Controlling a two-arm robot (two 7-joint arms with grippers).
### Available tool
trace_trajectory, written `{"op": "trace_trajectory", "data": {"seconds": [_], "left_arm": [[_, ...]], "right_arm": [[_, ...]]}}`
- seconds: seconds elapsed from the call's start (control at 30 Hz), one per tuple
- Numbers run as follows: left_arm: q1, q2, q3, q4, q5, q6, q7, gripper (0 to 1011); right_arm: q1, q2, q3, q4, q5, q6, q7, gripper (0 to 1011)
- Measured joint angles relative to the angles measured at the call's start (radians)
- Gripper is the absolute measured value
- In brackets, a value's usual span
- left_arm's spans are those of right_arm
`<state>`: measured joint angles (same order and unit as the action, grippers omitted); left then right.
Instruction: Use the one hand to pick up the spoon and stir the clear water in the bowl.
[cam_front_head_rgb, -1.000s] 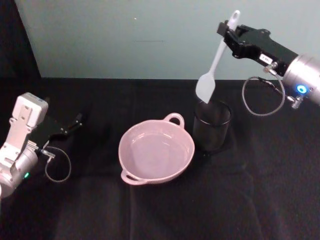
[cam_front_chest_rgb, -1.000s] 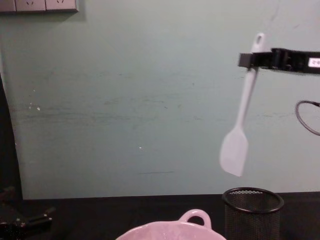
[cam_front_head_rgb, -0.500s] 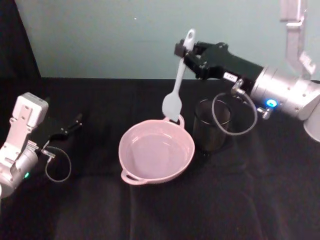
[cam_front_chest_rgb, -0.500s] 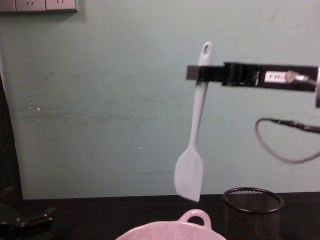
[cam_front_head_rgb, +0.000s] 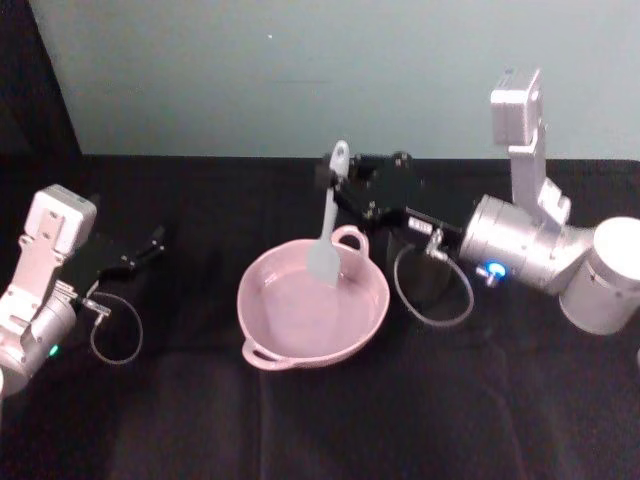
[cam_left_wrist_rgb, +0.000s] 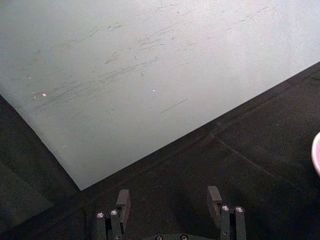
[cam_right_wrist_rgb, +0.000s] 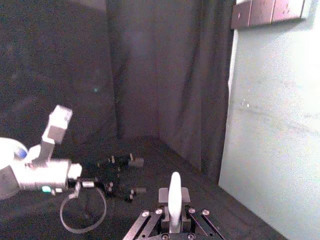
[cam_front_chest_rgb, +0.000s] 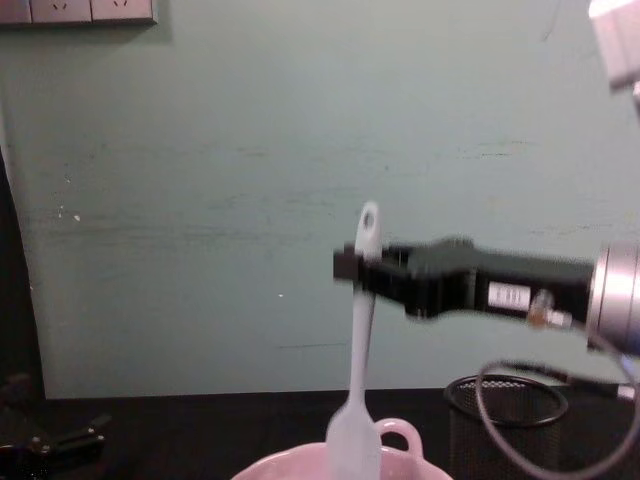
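My right gripper (cam_front_head_rgb: 338, 184) is shut on the upper handle of the white spoon (cam_front_head_rgb: 327, 232), which hangs nearly upright with its blade down inside the pink bowl (cam_front_head_rgb: 263, 322). From the chest view the spoon (cam_front_chest_rgb: 357, 380) dips in front of the bowl's far rim, held by the right gripper (cam_front_chest_rgb: 357, 272). In the right wrist view the handle's end (cam_right_wrist_rgb: 174, 197) sticks up between the fingers. My left gripper (cam_front_head_rgb: 150, 246) rests parked at the table's left, and the left wrist view shows its fingers (cam_left_wrist_rgb: 123, 201) spread open.
A black wire-mesh cup (cam_front_head_rgb: 415, 270) stands just right of the bowl, under my right arm; the chest view shows it (cam_front_chest_rgb: 505, 420) too. A grey cable loop (cam_front_head_rgb: 432, 290) hangs from the right wrist. The table is covered in black cloth.
My right gripper has carried the spoon leftward from above the mesh cup and downward, so its blade now sits inside the bowl. The left arm has not moved.
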<state>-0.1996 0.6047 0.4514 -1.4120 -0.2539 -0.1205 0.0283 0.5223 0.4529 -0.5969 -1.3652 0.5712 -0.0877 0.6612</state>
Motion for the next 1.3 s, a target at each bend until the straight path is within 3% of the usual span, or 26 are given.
{"op": "trace_trajectory", "data": {"seconds": [0.2, 0.33, 0.8, 1.1, 1.3], "left_arm": [[0.0, 0.0, 0.0, 0.0, 0.0, 0.0, 0.0, 1011], [0.0, 0.0, 0.0, 0.0, 0.0, 0.0, 0.0, 1011], [0.0, 0.0, 0.0, 0.0, 0.0, 0.0, 0.0, 1011], [0.0, 0.0, 0.0, 0.0, 0.0, 0.0, 0.0, 1011], [0.0, 0.0, 0.0, 0.0, 0.0, 0.0, 0.0, 1011]], "right_arm": [[-0.01, -0.02, -0.012, 0.057, -0.044, -0.045, 0.014, 121], [-0.02, -0.021, -0.012, 0.067, -0.056, -0.046, 0.021, 121], [-0.073, -0.012, -0.001, 0.016, -0.001, -0.002, 0.097, 121], [-0.065, -0.072, -0.018, 0.065, -0.01, -0.042, 0.093, 121], [-0.061, -0.14, -0.013, 0.126, -0.044, -0.132, 0.057, 121]]}}
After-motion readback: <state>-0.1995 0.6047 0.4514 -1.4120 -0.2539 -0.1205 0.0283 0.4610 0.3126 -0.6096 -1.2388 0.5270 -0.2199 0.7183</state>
